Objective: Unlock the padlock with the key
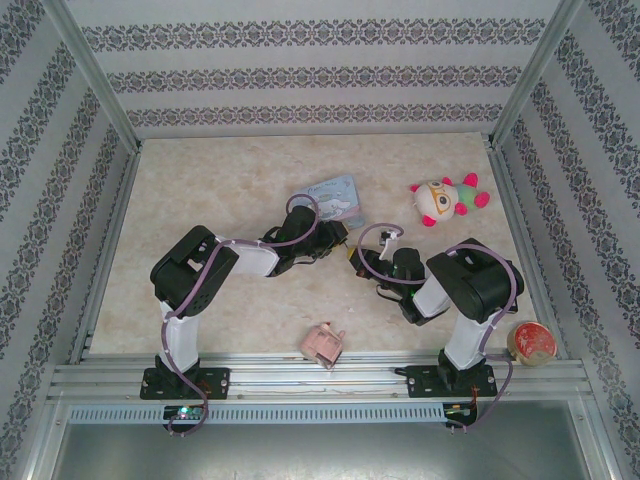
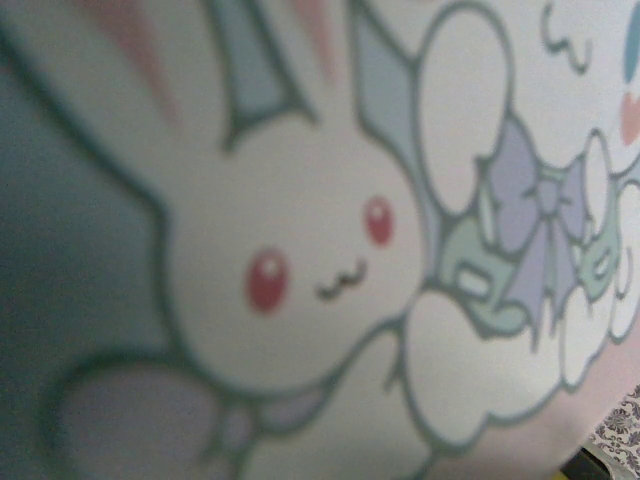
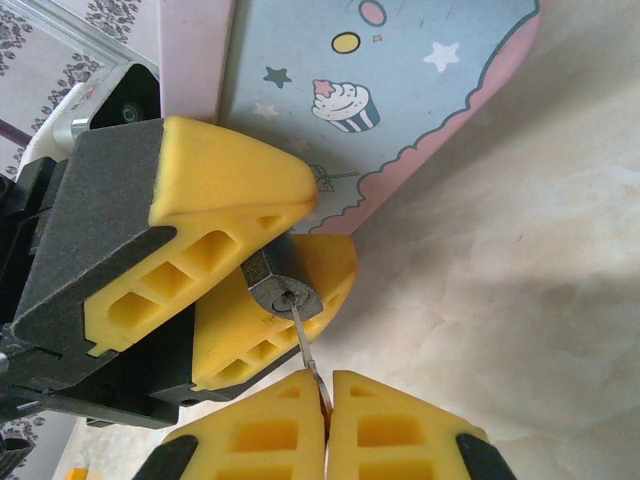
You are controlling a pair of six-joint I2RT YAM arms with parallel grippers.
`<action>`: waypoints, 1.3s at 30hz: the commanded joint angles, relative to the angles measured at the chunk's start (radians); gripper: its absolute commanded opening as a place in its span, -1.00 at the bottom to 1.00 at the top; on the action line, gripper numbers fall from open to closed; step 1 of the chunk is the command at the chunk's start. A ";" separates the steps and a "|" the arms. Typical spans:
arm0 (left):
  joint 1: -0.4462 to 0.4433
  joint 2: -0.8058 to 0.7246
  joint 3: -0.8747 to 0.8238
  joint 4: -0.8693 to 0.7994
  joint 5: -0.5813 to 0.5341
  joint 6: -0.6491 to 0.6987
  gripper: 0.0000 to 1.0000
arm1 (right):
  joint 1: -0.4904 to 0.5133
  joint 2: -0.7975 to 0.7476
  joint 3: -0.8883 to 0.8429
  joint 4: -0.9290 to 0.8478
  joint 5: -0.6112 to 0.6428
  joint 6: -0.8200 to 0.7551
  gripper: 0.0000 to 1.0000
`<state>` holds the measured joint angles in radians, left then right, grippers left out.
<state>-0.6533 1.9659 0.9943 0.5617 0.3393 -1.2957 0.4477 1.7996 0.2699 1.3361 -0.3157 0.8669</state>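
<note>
Marbled worktop (image 3: 520, 300) lies beyond both arms. Beside the right pincer (image 3: 327, 385), the left pincer (image 3: 318, 232) is clamped on the padlock (image 3: 283, 290), keyhole facing toward it. The right pincer is pressed together on the key (image 3: 305, 345), whose tip meets the keyhole. I judge the best move is to push straight along the blade, seat it fully, then twist gently against a firm hold. Behind the left pincer lies a tin (image 3: 400, 90); its contents cannot be told.

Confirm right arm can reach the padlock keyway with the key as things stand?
Likely yes. In the right wrist view the right gripper pinches the key, whose tip sits at the keyway of the padlock, which is clamped between the fingers of the left gripper. Nothing lies between them.
</note>
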 commanded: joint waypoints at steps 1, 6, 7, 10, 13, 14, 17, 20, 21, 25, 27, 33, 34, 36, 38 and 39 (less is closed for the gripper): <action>-0.028 -0.024 -0.025 -0.029 0.096 -0.066 -0.61 | -0.003 -0.013 0.006 0.018 0.031 0.015 -1.00; -0.028 -0.021 -0.024 -0.026 0.086 -0.073 -0.61 | -0.003 -0.019 0.001 0.020 0.021 0.015 -1.00; -0.029 -0.019 -0.023 -0.025 0.085 -0.073 -0.61 | -0.003 -0.023 -0.002 0.019 0.021 0.017 -1.00; -0.028 -0.017 -0.023 -0.026 0.080 -0.076 -0.61 | -0.003 -0.033 -0.005 0.018 0.018 0.018 -1.00; -0.028 -0.013 -0.025 -0.021 0.076 -0.081 -0.61 | -0.003 -0.040 -0.009 0.018 0.017 0.018 -1.00; -0.028 -0.013 -0.025 -0.019 0.076 -0.082 -0.61 | -0.003 -0.042 -0.012 0.018 0.017 0.018 -1.00; -0.027 -0.013 -0.028 -0.010 0.070 -0.083 -0.61 | -0.004 -0.042 -0.017 0.020 0.015 0.022 -1.00; -0.028 -0.013 -0.027 -0.013 0.066 -0.081 -0.61 | -0.003 -0.042 -0.019 0.019 0.013 0.026 -1.00; -0.028 -0.013 -0.027 -0.013 0.066 -0.079 -0.61 | -0.003 -0.042 -0.018 0.020 0.012 0.027 -1.00; -0.028 -0.013 -0.029 -0.014 0.063 -0.080 -0.61 | -0.003 -0.042 -0.018 0.020 0.007 0.032 -1.00; -0.028 -0.013 -0.031 -0.013 0.062 -0.080 -0.61 | -0.003 -0.042 -0.020 0.018 0.007 0.035 -1.00; -0.026 -0.016 -0.033 -0.010 0.051 -0.077 -0.61 | -0.003 -0.047 -0.034 0.019 0.017 0.043 -1.00; -0.026 -0.016 -0.033 -0.008 0.051 -0.076 -0.61 | -0.003 -0.049 -0.036 0.018 0.020 0.043 -1.00; -0.026 -0.016 -0.032 -0.008 0.049 -0.076 -0.61 | -0.003 -0.051 -0.040 0.018 0.023 0.045 -1.00; -0.026 -0.016 -0.030 -0.008 0.049 -0.074 -0.61 | -0.003 -0.051 -0.044 0.018 0.024 0.047 -1.00; -0.026 -0.016 -0.028 -0.008 0.049 -0.074 -0.61 | -0.003 -0.050 -0.046 0.018 0.024 0.050 -1.00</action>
<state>-0.6617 1.9606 0.9874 0.5674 0.3405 -1.3151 0.4473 1.7676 0.2367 1.3285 -0.3042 0.8986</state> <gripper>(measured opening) 0.309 0.062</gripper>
